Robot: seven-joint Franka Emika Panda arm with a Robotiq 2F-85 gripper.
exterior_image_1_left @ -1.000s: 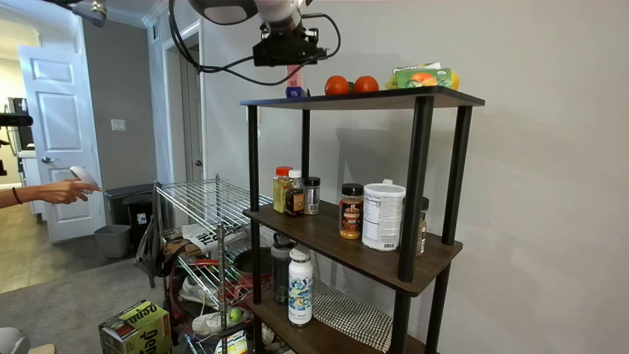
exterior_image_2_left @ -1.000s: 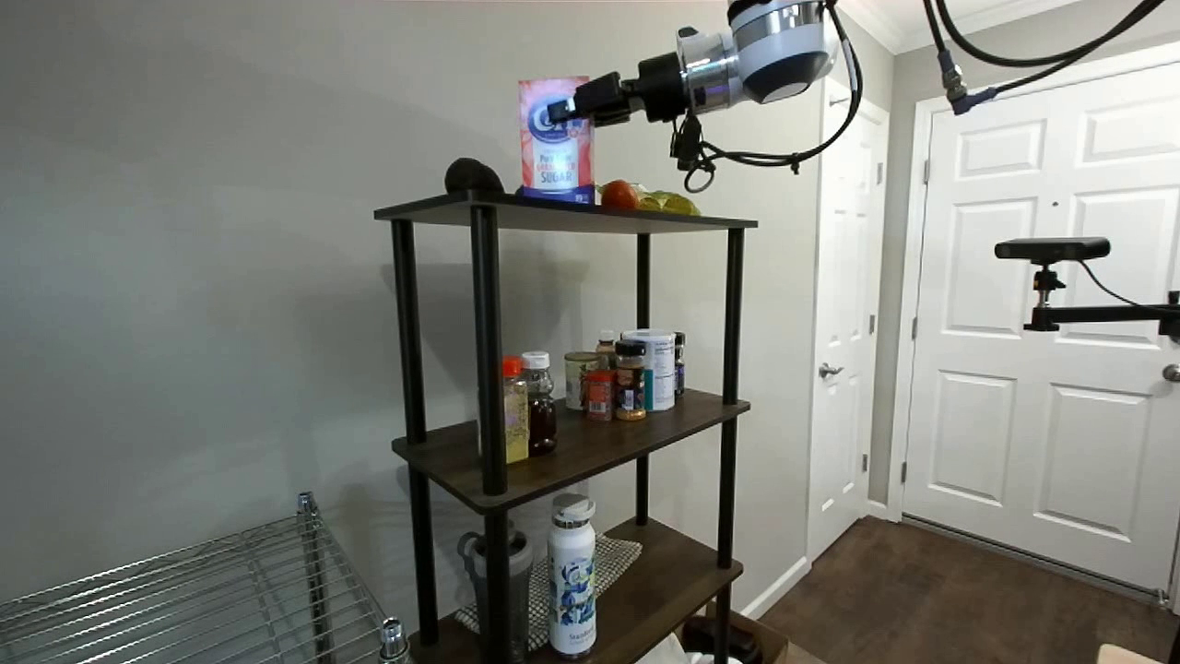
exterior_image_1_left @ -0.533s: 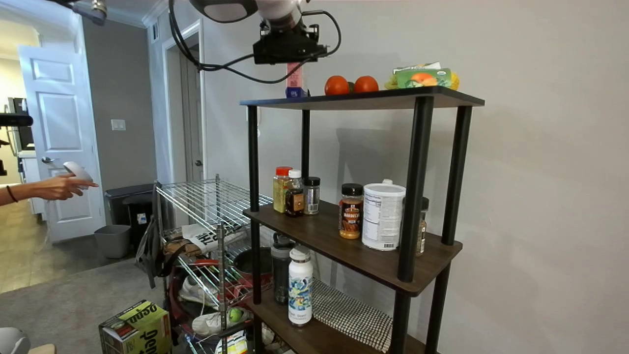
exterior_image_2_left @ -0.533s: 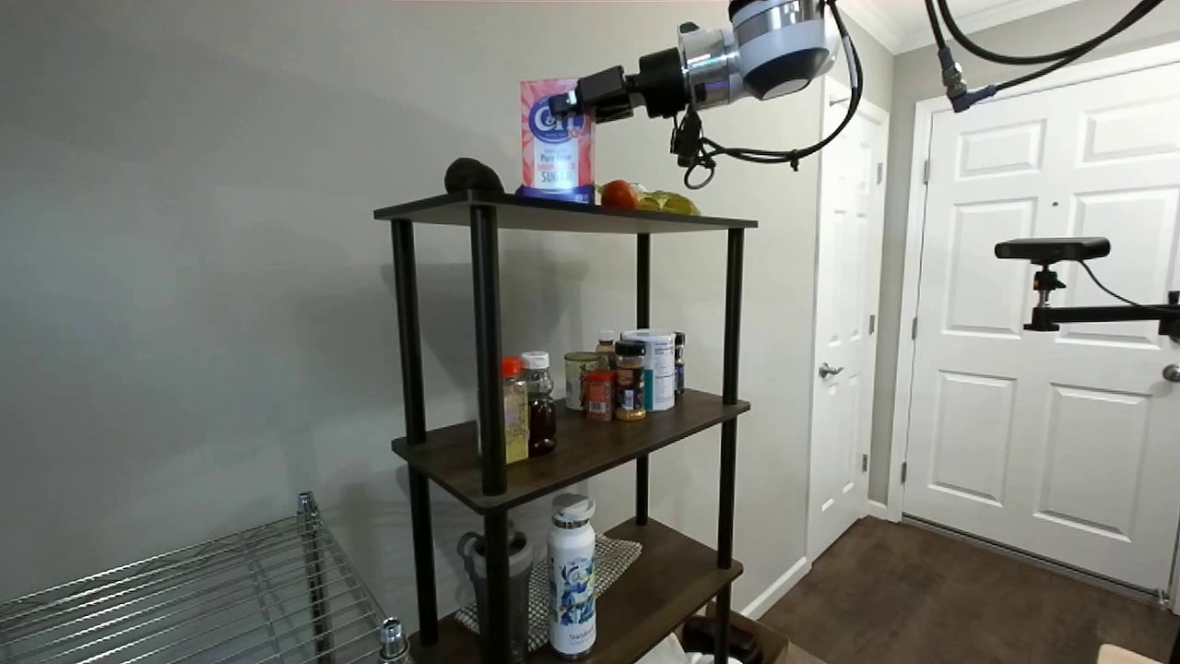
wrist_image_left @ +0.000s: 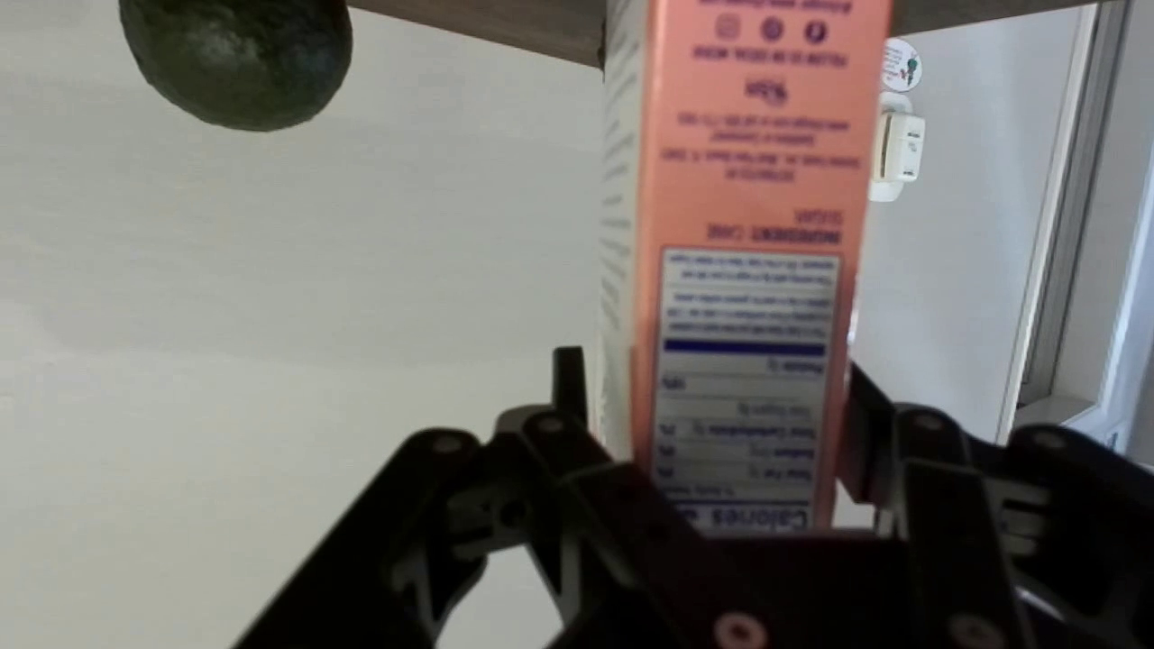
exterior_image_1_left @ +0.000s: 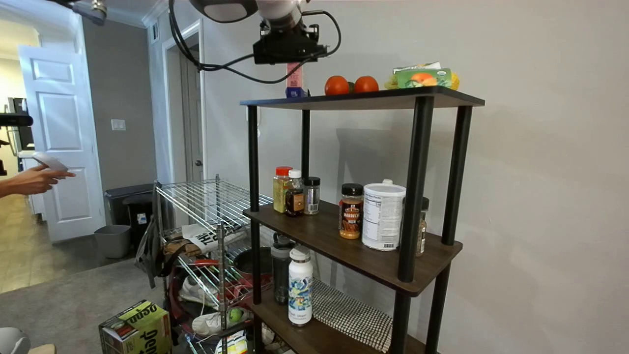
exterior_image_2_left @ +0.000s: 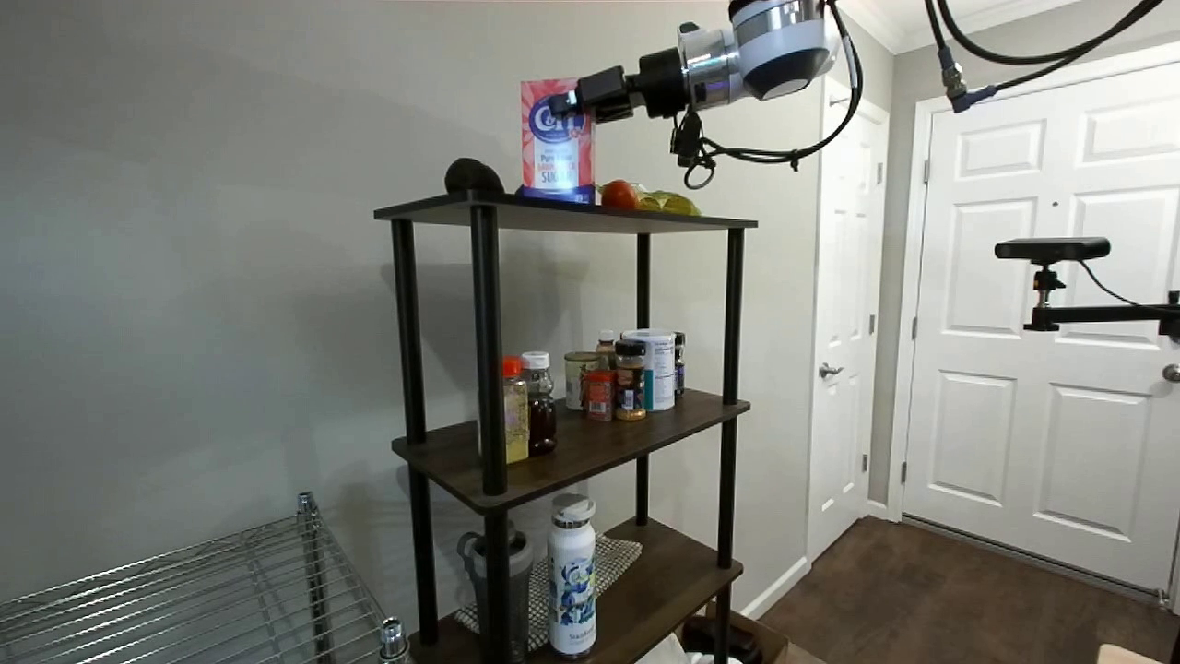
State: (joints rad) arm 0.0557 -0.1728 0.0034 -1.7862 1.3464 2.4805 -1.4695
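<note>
A pink and white sugar box [exterior_image_2_left: 558, 157] with a blue base stands upright on the top shelf [exterior_image_2_left: 572, 217]. It also shows in an exterior view [exterior_image_1_left: 295, 81], partly behind the arm. My gripper [exterior_image_2_left: 564, 104] is at the box's upper part, one finger in front of its printed face. In the wrist view the fingers [wrist_image_left: 712, 406] straddle the box [wrist_image_left: 757, 207]; a thin gap shows by the left finger, and the right finger is very close to or touching it. A dark green avocado [wrist_image_left: 239, 59] is beside the box and also in an exterior view [exterior_image_2_left: 472, 175].
Two tomatoes [exterior_image_1_left: 337, 85] and a green carton [exterior_image_1_left: 424, 77] sit on the top shelf. Several jars, bottles and a white canister [exterior_image_1_left: 384, 216] stand on the middle shelf. A wire rack [exterior_image_1_left: 216, 191] is beside the shelf. A person's hand [exterior_image_1_left: 37, 181] shows at the left.
Between one and half a second ago the gripper rose very slightly and the near finger shifted; the box shifted a touch. Since then the arm looks still. The person's hand moved left.
</note>
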